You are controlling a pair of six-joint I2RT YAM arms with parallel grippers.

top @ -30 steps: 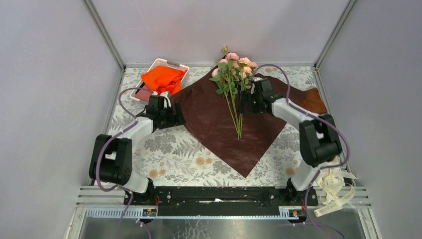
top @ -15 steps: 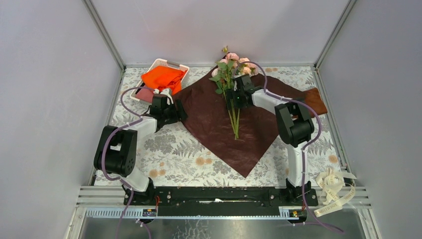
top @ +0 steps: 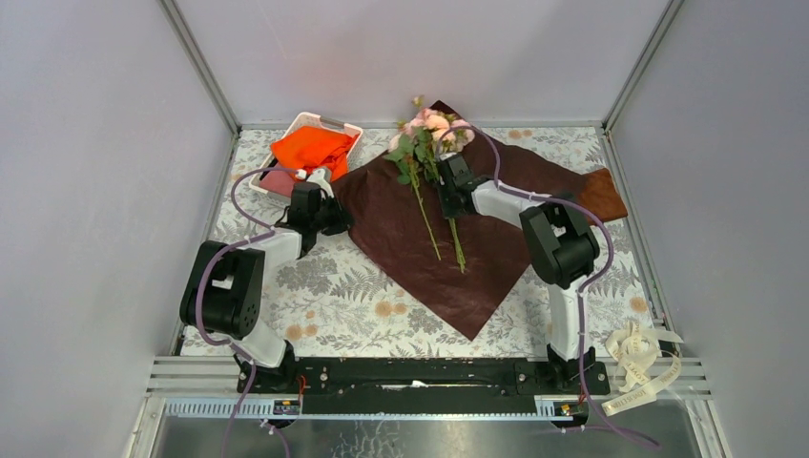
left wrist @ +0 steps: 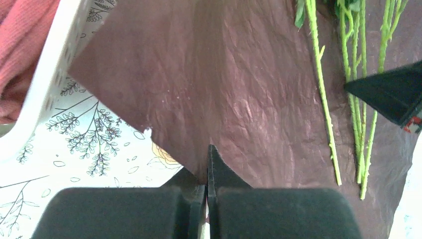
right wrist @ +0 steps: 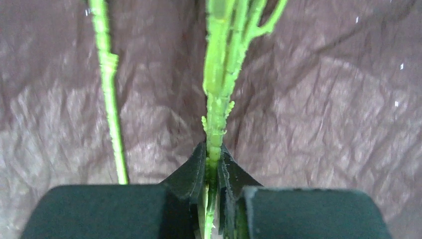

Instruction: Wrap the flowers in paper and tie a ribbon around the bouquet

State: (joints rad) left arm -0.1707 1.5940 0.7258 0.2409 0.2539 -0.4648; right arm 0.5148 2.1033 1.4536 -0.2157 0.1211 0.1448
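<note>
At the left, the left claw [left wrist: 207, 167] is pressing together on the near left edge of the paper [left wrist: 239, 89], just beside the white basket [top: 303, 120] — its fingers are meeting with the sheet's rim seemingly pinched between them. The paper is lying flat on the bench [top: 334, 296] as a diamond, one corner pointing toward the arms' bases, its long axis running left to right.

The flowers [top: 426, 129] are lying across the sheet to the right of that claw, well apart from it. Their long axis is running from far to near, crosswise to the paper's length — pink heads pointing at the far wall, cut ends pointing toward the bases and leaning slightly right. One stem [right wrist: 110, 99] is lying loose just left of the bunch.

The right claw [right wrist: 212, 164] is the nearer one: it is clamping the bunched stems [right wrist: 217, 89] partway down, fingers straddling them across their length.

Judging from this, the coming fold is depending on the left edge travelling rightward over the stems.

At the far right, the ribbon [top: 644, 367] is sitting untouched off the bench's near corner.
</note>
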